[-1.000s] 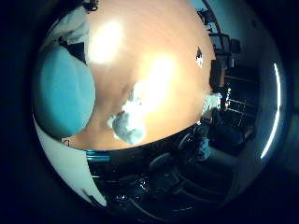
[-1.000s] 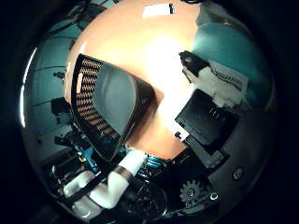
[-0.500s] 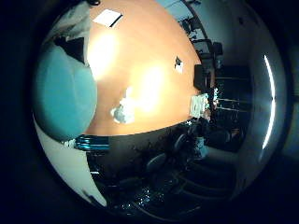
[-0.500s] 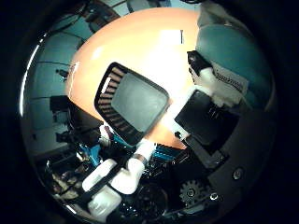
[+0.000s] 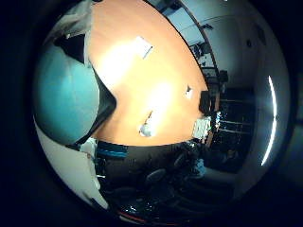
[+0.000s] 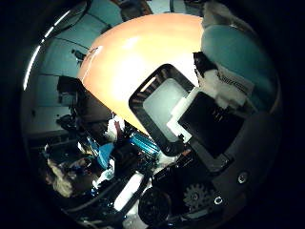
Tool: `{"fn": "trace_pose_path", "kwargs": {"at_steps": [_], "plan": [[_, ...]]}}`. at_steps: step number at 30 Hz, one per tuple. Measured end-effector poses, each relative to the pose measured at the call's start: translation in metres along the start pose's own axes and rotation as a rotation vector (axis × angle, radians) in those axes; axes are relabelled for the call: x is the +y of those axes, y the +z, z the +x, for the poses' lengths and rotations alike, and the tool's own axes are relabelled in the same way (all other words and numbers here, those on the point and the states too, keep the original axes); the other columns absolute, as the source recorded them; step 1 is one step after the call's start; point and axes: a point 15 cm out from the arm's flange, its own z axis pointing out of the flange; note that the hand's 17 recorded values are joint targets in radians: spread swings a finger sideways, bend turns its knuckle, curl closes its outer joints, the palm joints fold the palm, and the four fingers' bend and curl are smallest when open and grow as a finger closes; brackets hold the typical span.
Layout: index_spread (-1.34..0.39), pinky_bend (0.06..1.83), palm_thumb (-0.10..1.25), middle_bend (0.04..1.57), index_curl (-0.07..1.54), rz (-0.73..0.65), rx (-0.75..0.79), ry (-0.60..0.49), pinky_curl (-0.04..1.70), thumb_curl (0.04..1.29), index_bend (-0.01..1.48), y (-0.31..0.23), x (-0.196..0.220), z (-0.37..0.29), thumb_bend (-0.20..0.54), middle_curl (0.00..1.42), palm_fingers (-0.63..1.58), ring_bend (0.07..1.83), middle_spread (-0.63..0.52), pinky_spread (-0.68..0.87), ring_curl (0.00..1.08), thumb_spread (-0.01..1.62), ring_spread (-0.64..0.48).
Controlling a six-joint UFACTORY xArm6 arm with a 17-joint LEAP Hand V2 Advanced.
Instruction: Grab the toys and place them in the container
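A small pale toy [image 5: 147, 126] lies on the orange-brown table [image 5: 133, 85] close to its edge, small and far from the palm in the right little finger side palm view. A black mesh container [image 6: 164, 107] with a pale grey inside stands on the table [image 6: 143, 52] near its edge in the right thumb side palm view, just beside the black and white parts of my hand [image 6: 221, 91]. The hand is well above the table.
A white card [image 5: 142, 47] and a smaller white piece [image 5: 187, 93] lie on the table. Beyond the table edge are chairs and dark equipment [image 5: 204, 142], and floor clutter [image 6: 95, 162] below the container side.
The camera has moved: the toy now looks much smaller and farther away, more of the table shows, and the container sits nearer the hand's parts in the thumb side view.
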Motion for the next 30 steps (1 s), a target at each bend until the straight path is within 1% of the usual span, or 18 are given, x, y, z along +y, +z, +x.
{"fn": "trace_pose_path", "kwargs": {"at_steps": [4,9,12,13,14,15,16,17,18,19,20,21,22,23,24,26,27,30], "plan": [[-0.29,1.14,1.05,1.22,1.03,0.014,-0.016,-0.028,1.12,0.8,0.96,-0.002,-0.007,-0.026,-0.019,1.0,1.04,1.3,-0.2,-0.22,0.86,0.78,-0.26],[-0.29,1.14,1.02,1.2,1.04,0.025,-0.038,-0.035,1.13,0.8,0.95,-0.004,-0.008,-0.036,-0.022,1.0,1.05,1.29,-0.2,-0.22,0.86,0.8,-0.26],[-0.3,1.13,0.95,1.19,1.04,0.032,-0.042,-0.038,1.13,0.76,0.94,-0.005,-0.009,-0.038,-0.029,1.01,1.05,1.3,-0.2,-0.22,0.87,0.91,-0.26],[-0.3,1.13,0.93,1.18,1.03,0.039,-0.041,-0.036,1.12,0.72,0.92,-0.007,-0.01,-0.039,-0.023,1.0,1.05,1.3,-0.2,-0.22,0.86,0.97,-0.26],[-0.31,1.1,0.87,1.14,1.02,0.045,-0.04,-0.033,1.09,0.67,0.89,-0.007,-0.011,-0.04,-0.037,0.99,1.05,1.28,-0.21,-0.24,0.84,1.03,-0.26],[-0.32,1.08,0.82,1.12,1.0,0.045,-0.04,-0.032,1.06,0.63,0.84,-0.007,-0.011,-0.041,-0.04,0.97,1.05,1.26,-0.21,-0.25,0.81,1.07,-0.26],[-0.33,1.05,0.76,1.09,0.98,0.037,-0.04,-0.032,1.02,0.58,0.75,-0.006,-0.01,-0.041,-0.044,0.94,0.99,1.22,-0.22,-0.28,0.78,1.11,-0.25],[-0.35,1.03,0.71,1.04,0.94,0.031,-0.04,-0.032,0.99,0.53,0.63,-0.006,-0.008,-0.041,-0.044,0.91,0.89,1.2,-0.22,-0.32,0.76,1.13,-0.26],[-0.36,1.01,0.68,1.0,0.91,0.024,-0.04,-0.033,0.97,0.51,0.52,-0.005,-0.007,-0.041,-0.049,0.89,0.72,1.18,-0.23,-0.34,0.74,1.14,-0.27],[-0.37,1.0,0.65,0.97,0.89,0.015,-0.041,-0.033,0.95,0.48,0.43,-0.004,-0.005,-0.041,-0.043,0.87,0.68,1.19,-0.23,-0.36,0.73,1.14,-0.27],[-0.4,0.99,0.61,0.91,0.82,0.005,-0.042,-0.036,0.92,0.45,0.32,-0.003,-0.003,-0.041,-0.037,0.84,0.59,1.18,-0.24,-0.38,0.71,1.15,-0.27],[-0.43,0.96,0.57,0.81,0.76,-0.003,-0.044,-0.039,0.9,0.41,0.24,-0.002,-0.001,-0.041,-0.038,0.8,0.46,1.15,-0.25,-0.38,0.68,1.14,-0.27],[-0.44,0.93,0.56,0.78,0.74,-0.015,-0.044,-0.041,0.89,0.39,0.22,-0.001,0.002,-0.041,-0.036,0.78,0.4,1.14,-0.25,-0.35,0.67,1.14,-0.26],[-0.45,0.9,0.54,0.74,0.72,-0.023,-0.045,-0.042,0.9,0.38,0.23,0.0,0.004,-0.041,-0.034,0.76,0.3,1.08,-0.25,-0.31,0.65,1.13,-0.25],[-0.46,0.86,0.52,0.68,0.68,-0.031,-0.045,-0.043,0.87,0.36,0.21,0.0,0.005,-0.042,-0.034,0.73,0.25,1.02,-0.24,-0.25,0.61,1.12,-0.24],[-0.46,0.82,0.5,0.58,0.61,-0.036,-0.046,-0.045,0.85,0.33,0.19,0.0,0.007,-0.042,-0.027,0.66,0.21,0.94,-0.21,-0.1,0.56,1.11,-0.21],[-0.45,0.81,0.5,0.53,0.59,-0.036,-0.046,-0.045,0.84,0.33,0.2,0.0,0.007,-0.042,-0.027,0.63,0.17,0.9,-0.19,-0.05,0.54,1.1,-0.19],[-0.43,0.77,0.49,0.44,0.52,-0.037,-0.046,-0.045,0.79,0.31,0.18,0.001,0.007,-0.042,-0.024,0.55,0.15,0.81,-0.14,0.12,0.48,1.08,-0.14]]}}
